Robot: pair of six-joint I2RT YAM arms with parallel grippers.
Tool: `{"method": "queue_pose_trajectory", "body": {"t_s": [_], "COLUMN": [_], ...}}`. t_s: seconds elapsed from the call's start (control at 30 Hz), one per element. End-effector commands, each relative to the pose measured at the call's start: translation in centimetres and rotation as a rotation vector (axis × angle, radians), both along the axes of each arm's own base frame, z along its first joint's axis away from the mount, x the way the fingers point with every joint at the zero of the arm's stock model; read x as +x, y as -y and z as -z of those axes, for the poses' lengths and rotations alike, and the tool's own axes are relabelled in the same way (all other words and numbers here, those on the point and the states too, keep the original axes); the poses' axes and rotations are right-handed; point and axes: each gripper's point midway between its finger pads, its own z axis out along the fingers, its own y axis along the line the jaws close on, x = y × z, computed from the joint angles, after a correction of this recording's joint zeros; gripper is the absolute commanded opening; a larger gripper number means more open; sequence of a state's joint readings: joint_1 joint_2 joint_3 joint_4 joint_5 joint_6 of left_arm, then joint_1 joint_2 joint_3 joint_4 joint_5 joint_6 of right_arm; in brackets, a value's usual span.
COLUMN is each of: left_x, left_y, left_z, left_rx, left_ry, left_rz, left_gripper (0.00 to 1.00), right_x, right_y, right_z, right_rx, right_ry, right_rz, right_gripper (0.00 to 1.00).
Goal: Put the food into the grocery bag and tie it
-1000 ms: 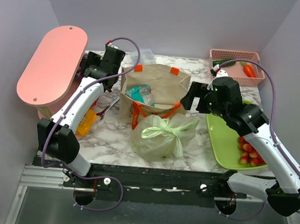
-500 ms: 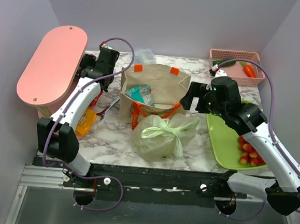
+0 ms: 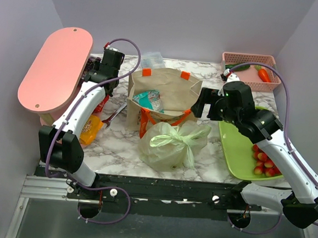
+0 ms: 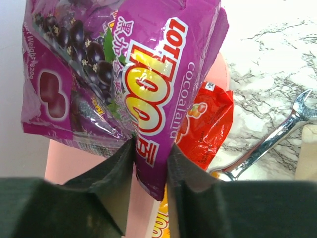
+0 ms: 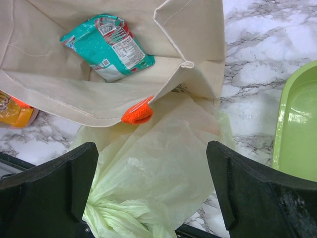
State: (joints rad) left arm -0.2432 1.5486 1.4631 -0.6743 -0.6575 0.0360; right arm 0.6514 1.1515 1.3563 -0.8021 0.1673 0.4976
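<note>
grocery bag point(image 3: 169, 146) in front of tote point(image 3: 167, 84), tray point(image 3: 236, 150) on R

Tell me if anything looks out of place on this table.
A metal wrench lies on the marble table beside a red snack packet, a tool among groceries. The left pincer pinches a purple snack packet, not fruit.

1. Table point(image 3: 118, 146): white marble-patterned top, grey veining.
2. Front centre: pale green grocery bag point(image 3: 171, 143), knotted at the top, touching the tote behind it.
3. Centre: beige canvas tote point(image 3: 164, 86), upright, mouth open.
4. Left of the tote: wrench point(image 3: 114, 115); orange snack packet point(image 3: 92, 129) near it.
5. Right edge: green tray point(image 3: 236, 150).
6. Back right corner: pink basket point(image 3: 249, 56).
</note>
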Motion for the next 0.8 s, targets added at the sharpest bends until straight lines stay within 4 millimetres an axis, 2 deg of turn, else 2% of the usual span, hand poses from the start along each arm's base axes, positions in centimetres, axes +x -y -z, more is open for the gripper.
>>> {"method": "queue_pose_trajectory", "body": {"t_s": [0.0,0.13,0.3,0.6,0.77], "left_x": [0.1,-0.2,-0.9,-2.8,-4.1], "left_y": [1.2,1.5,2.1,4.8,7.3], "left_z": [0.3,0.3,0.2,-0.9,-2.0], "left_rx": [-0.071,-0.09,-0.121,-0.263,-0.372], "left_ry": [-0.007,-0.012,-0.023,-0.032,-0.02], "left_rz": [0.038,0.057,0.089,0.169,0.27], "left_gripper": [0.24,0.16,0.0,0.0,0.0], "right_x": [0.0,0.0,0.1,-0.2,-0.4], "right_y": [-0.1,0.0,-0.1,-0.3,-0.3], "right_z": [-0.5,-0.4,-0.5,-0.8,-0.8], "right_rx": [-0.006,-0.008,-0.004,0.018,0.025], "right_ry": [0.013,0.012,0.013,0.009,0.006], "right_rz": [-0.013,-0.014,-0.012,-0.017,-0.016], "right_gripper": [1.0,1.0,1.0,1.0,1.0]}}
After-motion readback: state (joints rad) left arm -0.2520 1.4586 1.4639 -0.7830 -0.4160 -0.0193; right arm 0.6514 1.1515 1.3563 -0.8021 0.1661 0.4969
